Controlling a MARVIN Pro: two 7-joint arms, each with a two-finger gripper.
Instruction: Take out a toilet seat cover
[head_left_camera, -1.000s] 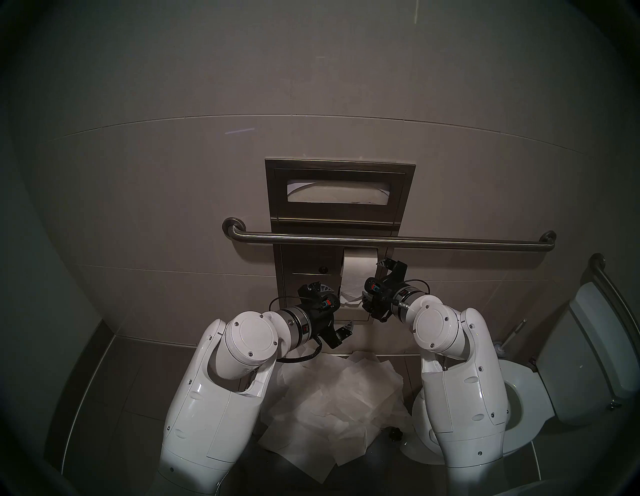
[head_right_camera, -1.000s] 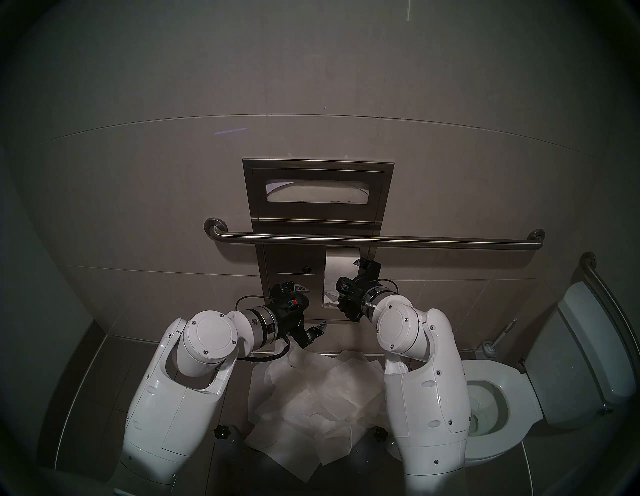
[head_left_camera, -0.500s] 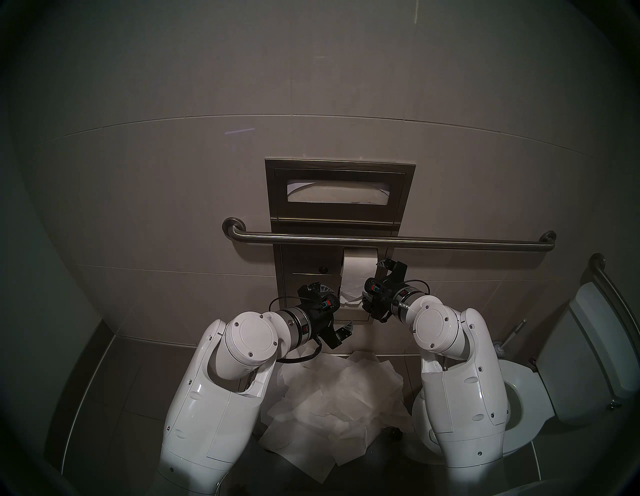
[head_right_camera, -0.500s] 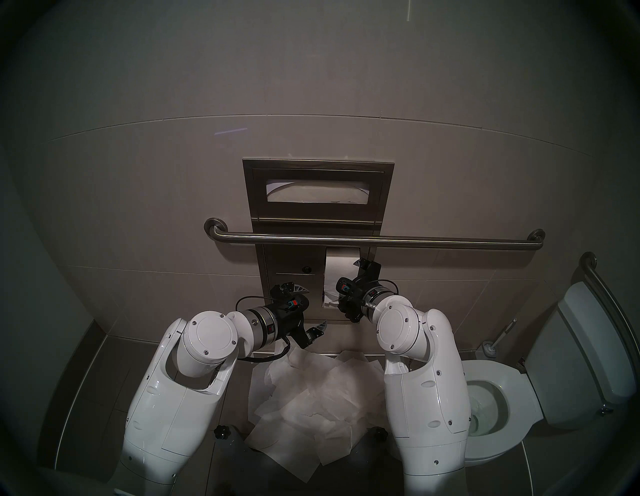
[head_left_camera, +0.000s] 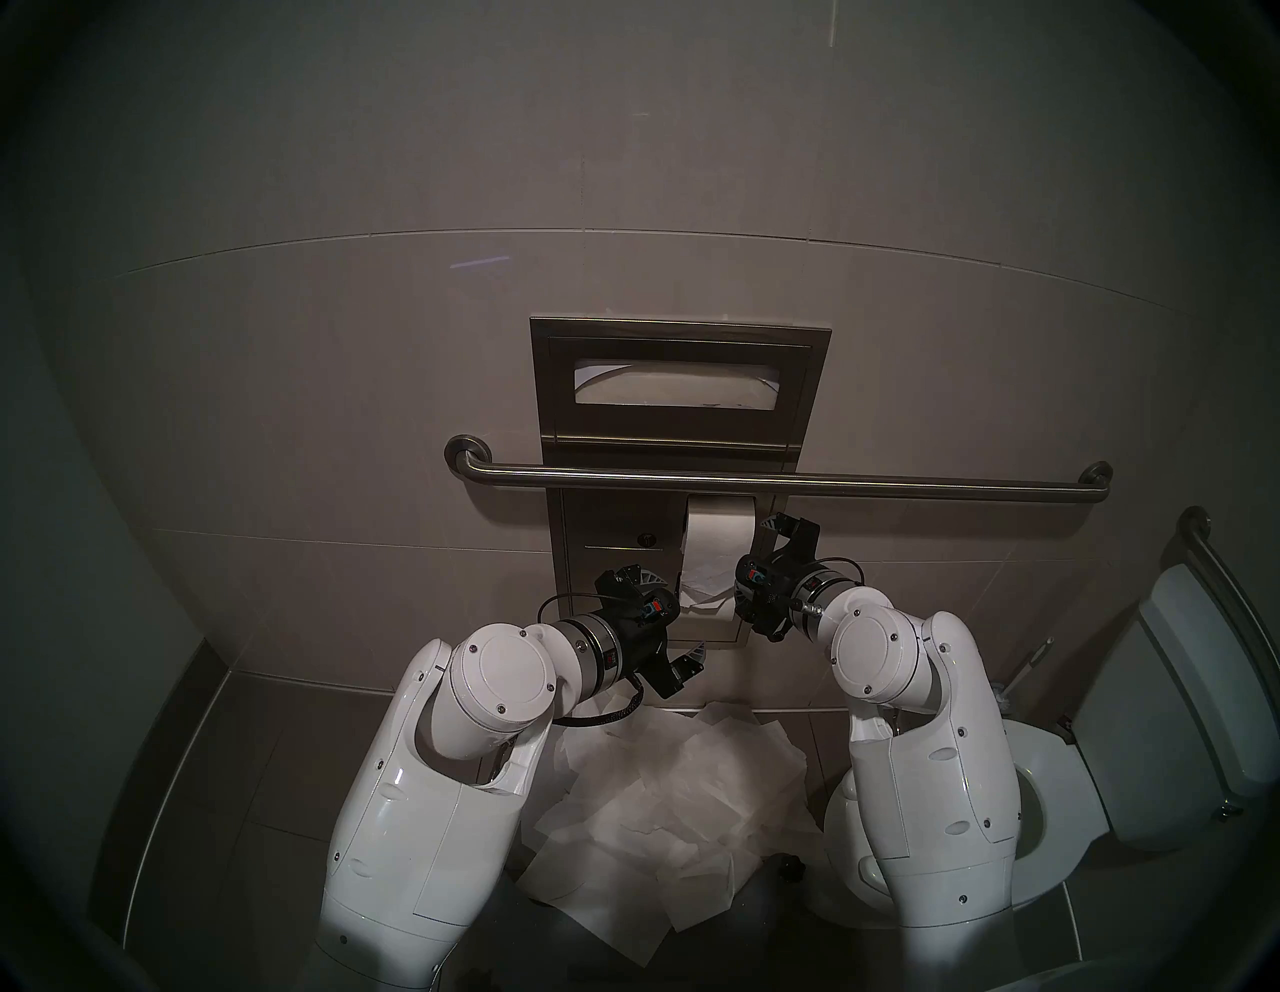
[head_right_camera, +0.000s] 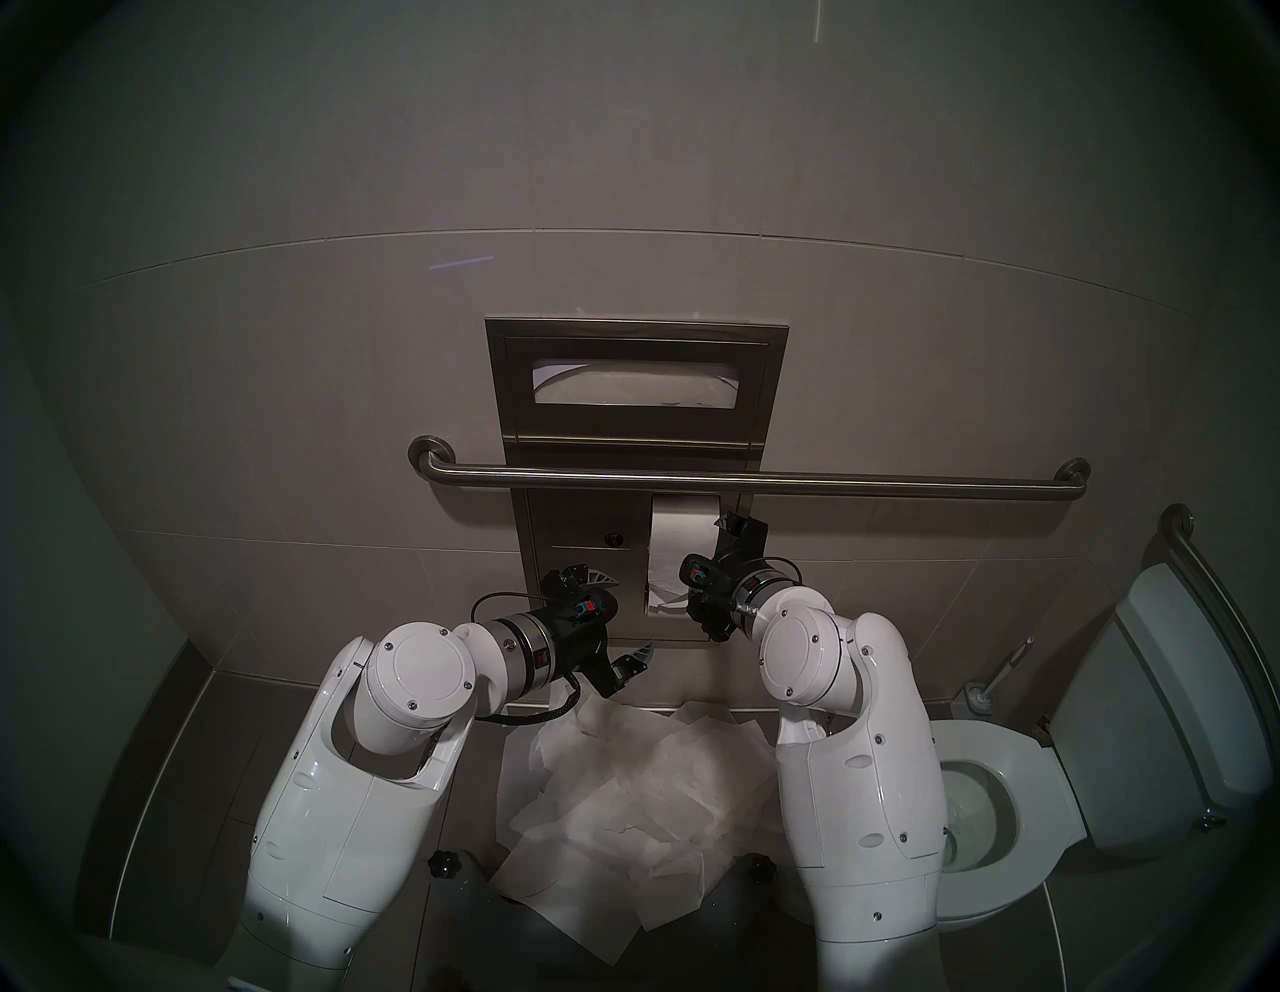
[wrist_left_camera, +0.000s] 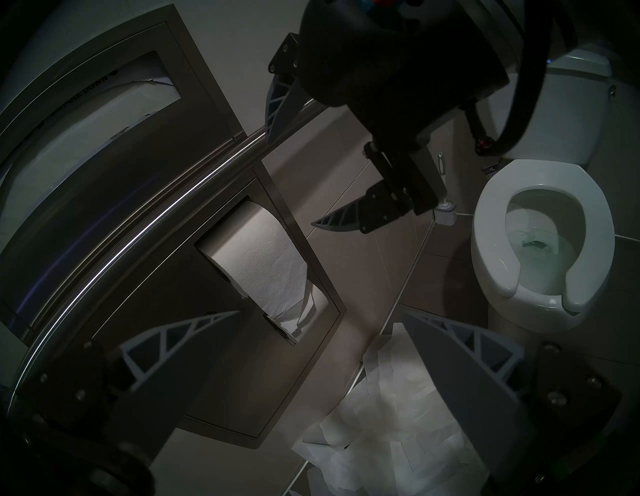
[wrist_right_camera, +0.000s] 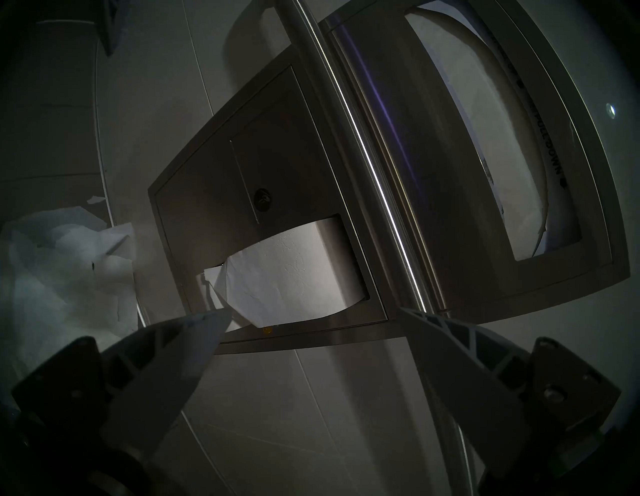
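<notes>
Both claws, left claw and right claw, gape empty before steel dispenser on tiled wall.

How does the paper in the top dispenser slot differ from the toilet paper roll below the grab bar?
The seat cover lies flat, wide and smooth behind the upper slot; the toilet paper roll is narrow, embossed, with a torn tail hanging out. The cover sits above the grab bar, the roll below. Both are white, untouched.

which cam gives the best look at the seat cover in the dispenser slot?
Right wrist: the toilet seat cover fills the dispenser slot close up, with its curved edge clear. Left wrist shows it dimmer, at the rim. Both head views show only a small pale strip.
</notes>
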